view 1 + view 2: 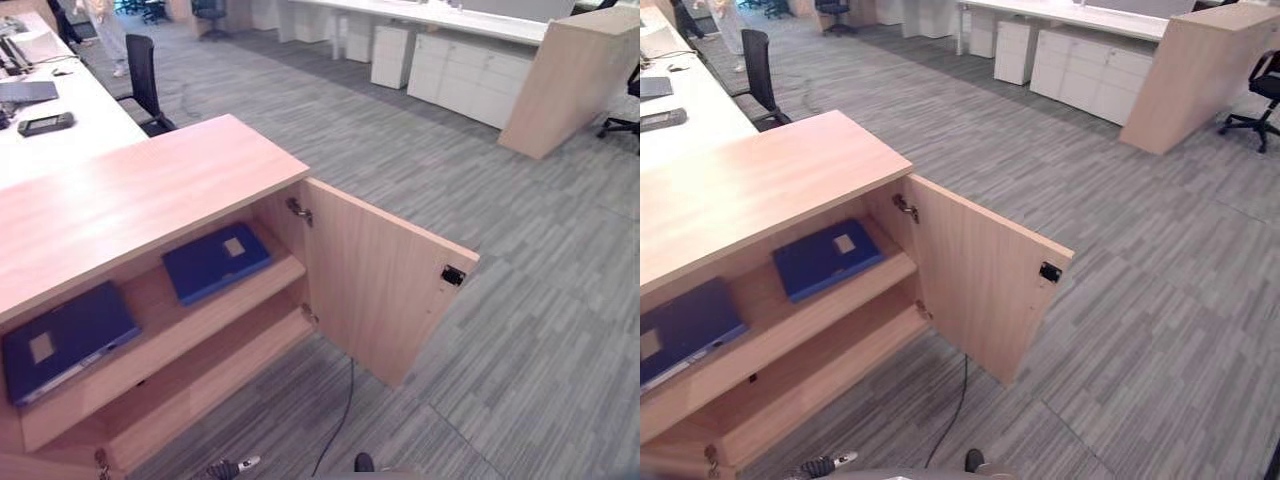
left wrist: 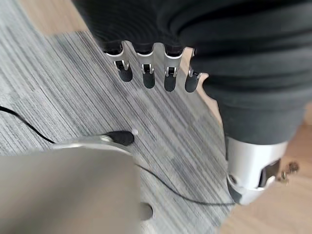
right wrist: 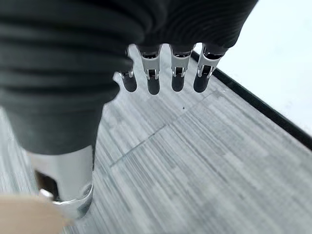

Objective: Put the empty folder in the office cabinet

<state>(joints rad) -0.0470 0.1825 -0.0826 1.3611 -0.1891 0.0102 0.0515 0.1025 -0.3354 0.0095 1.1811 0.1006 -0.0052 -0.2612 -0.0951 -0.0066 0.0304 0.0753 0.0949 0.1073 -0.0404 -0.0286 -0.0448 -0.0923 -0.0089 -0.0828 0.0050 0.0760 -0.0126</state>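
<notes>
Eye views: office cabinet (image 1: 150, 190) with door (image 1: 385, 285) swung open. Two blue folders lie flat on the cabinet's upper shelf (image 1: 250, 285): one folder (image 1: 215, 262) near the door hinge side, second folder (image 1: 62, 338) at the far end from the door. Lower shelf (image 1: 215, 375) bare.
Left wrist view: left robot hand (image 2: 156, 73) empty, fingers straight and relaxed, above grey carpet (image 2: 58, 97).
Right wrist view: right robot hand (image 3: 165, 73) empty, fingers straight, over carpet.

From head height our two eyes look down on the open light-wood cabinet (image 1: 150, 200); our wrist cameras face grey striped carpet (image 3: 204, 165) closely.
</notes>
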